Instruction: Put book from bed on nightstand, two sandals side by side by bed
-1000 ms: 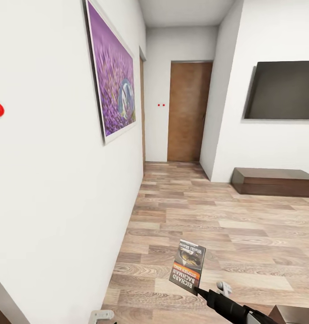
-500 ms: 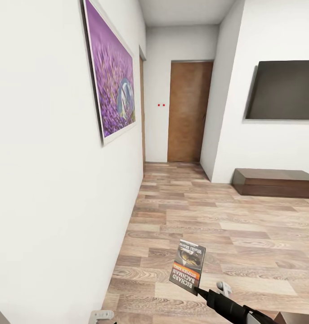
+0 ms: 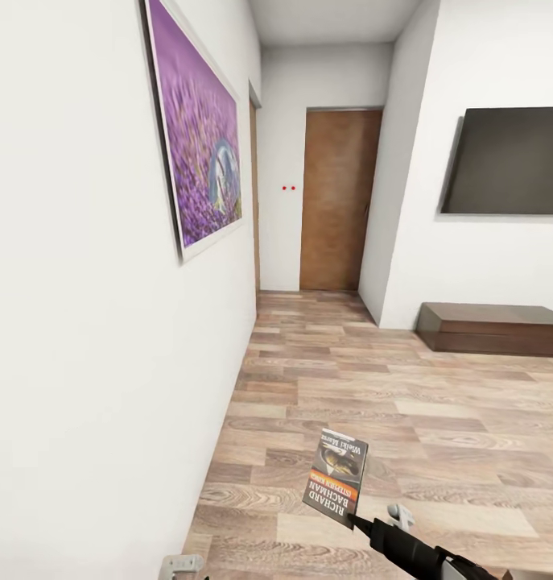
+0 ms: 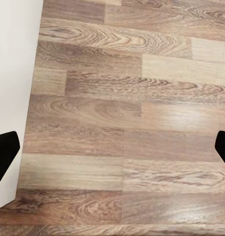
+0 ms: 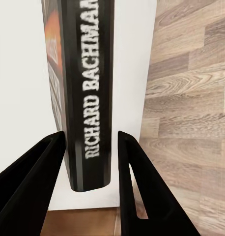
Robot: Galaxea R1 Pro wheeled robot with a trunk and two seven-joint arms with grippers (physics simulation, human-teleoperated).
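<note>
My right gripper (image 3: 358, 519) is shut on the book (image 3: 336, 475), a thin paperback with a dark cover and an orange band. It holds the book upright above the wood floor at the lower middle of the head view. In the right wrist view the black fingers (image 5: 39, 172) clamp both sides of the book (image 5: 88, 98), whose spine reads "RICHARD BACHMAN". My left gripper (image 4: 115, 147) is open over bare floor planks, and its tip (image 3: 179, 566) shows at the bottom edge of the head view. The bed, nightstand and sandals are out of view.
A white wall with a purple framed picture (image 3: 200, 153) runs close along my left. Ahead, a corridor leads to a brown door (image 3: 336, 201). On the right wall hangs a dark TV (image 3: 509, 161) above a low brown cabinet (image 3: 489, 326). Wood floor (image 3: 405, 403) stretches ahead and right.
The whole head view has shifted slightly, so the camera moved: a red object and a dark corner at the left edge slid out of frame. The book stays gripped the same way.
</note>
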